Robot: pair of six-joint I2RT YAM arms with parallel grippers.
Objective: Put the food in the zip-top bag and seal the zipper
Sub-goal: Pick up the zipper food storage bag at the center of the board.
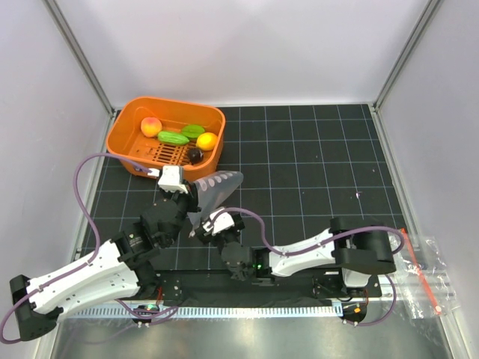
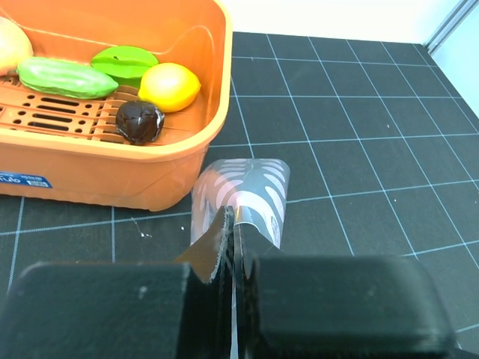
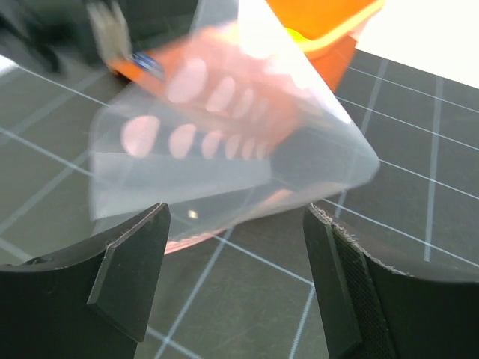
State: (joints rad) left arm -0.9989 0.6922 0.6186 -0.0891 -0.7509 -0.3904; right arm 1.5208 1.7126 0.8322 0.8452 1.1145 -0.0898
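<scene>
My left claw (image 2: 230, 243) is clenched on a fold of the zip-top bag (image 2: 251, 187), pinching the thin film flat between its pads. My right claw (image 3: 236, 224) is released, jaws wide on either side of the bag's lower edge and touching nothing that I can see. The bag sticks out ahead of my left claw, just beside the orange basket (image 2: 112, 176), where the food (image 2: 171, 86) lies untouched. I judge the film nearly weightless, limp and slick, so it will crumple and slide rather than keep a shape. The best hold for my right claw is probably the stiffer zipper (image 3: 187, 243), which shows as a faint pink line along the near edge. Taking the lip opposite my left claw's would let me draw the mouth apart.
</scene>
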